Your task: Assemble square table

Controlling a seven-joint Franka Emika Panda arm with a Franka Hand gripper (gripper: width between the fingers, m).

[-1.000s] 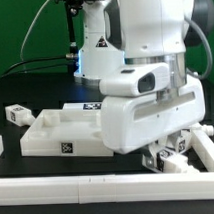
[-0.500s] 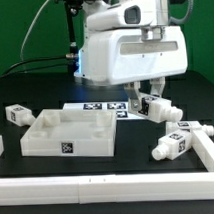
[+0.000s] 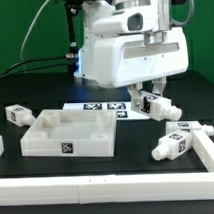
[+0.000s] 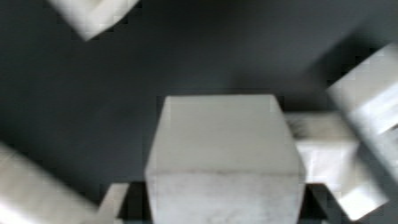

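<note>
No legible text; patterned tags [image 3: 66, 147] on top [image 3: 44, 145] and each leg [image 3: 172, 144].

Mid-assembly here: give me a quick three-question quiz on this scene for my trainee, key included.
1. True or false: the jaws are closed on a leg, held clear of the table.
2. Besides that one, how many legs lie loose on the table? A) one B) three C) five
3. Fill in: the lone leg lies to the exterior view's ____ of the square top.

Key: 1 true. 2 B: the lone leg, plus a near leg and a far leg beside the long white bar. 3 left.
</note>
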